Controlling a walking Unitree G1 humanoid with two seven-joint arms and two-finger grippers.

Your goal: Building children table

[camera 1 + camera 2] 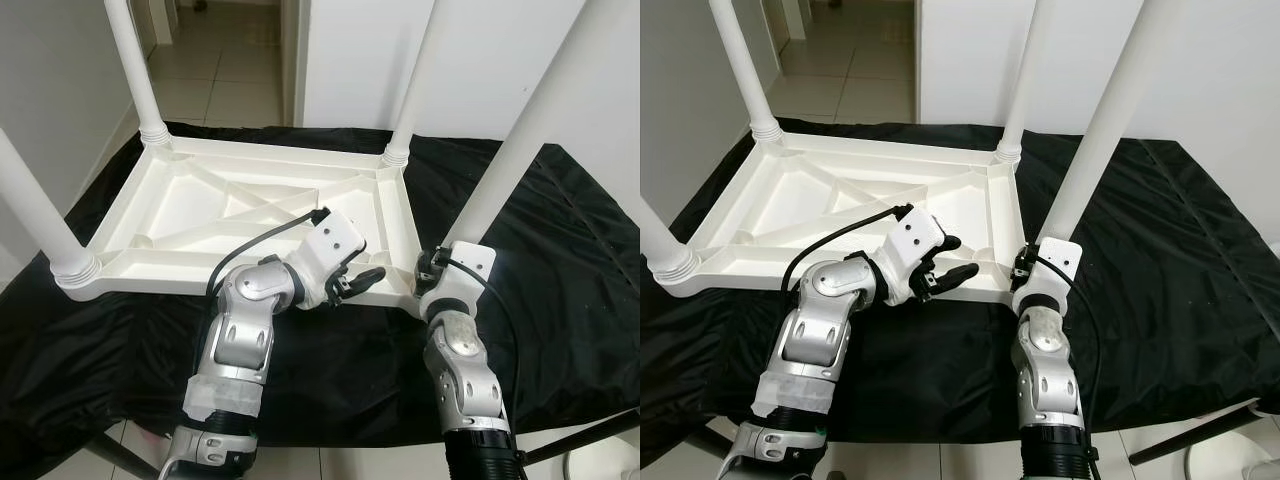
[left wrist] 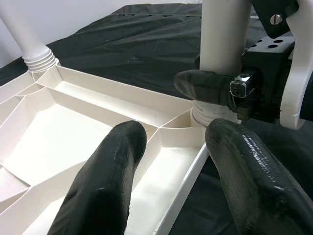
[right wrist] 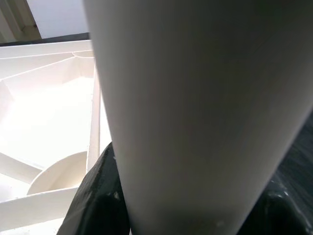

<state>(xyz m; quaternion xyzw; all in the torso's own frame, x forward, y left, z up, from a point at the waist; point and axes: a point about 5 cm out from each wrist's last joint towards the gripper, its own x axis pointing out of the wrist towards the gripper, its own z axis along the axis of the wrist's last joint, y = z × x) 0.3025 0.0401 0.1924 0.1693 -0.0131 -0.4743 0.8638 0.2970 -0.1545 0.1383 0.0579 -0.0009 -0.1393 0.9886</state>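
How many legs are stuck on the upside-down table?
4. One at the far left corner, one at the far right corner, one at the near left corner, and one at the near right corner, which the right pincer grips near its base.

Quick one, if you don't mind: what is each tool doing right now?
Left tool: open, straddling the table frame's near rim.
Right tool: shut on the near-right table leg, low by its socket.
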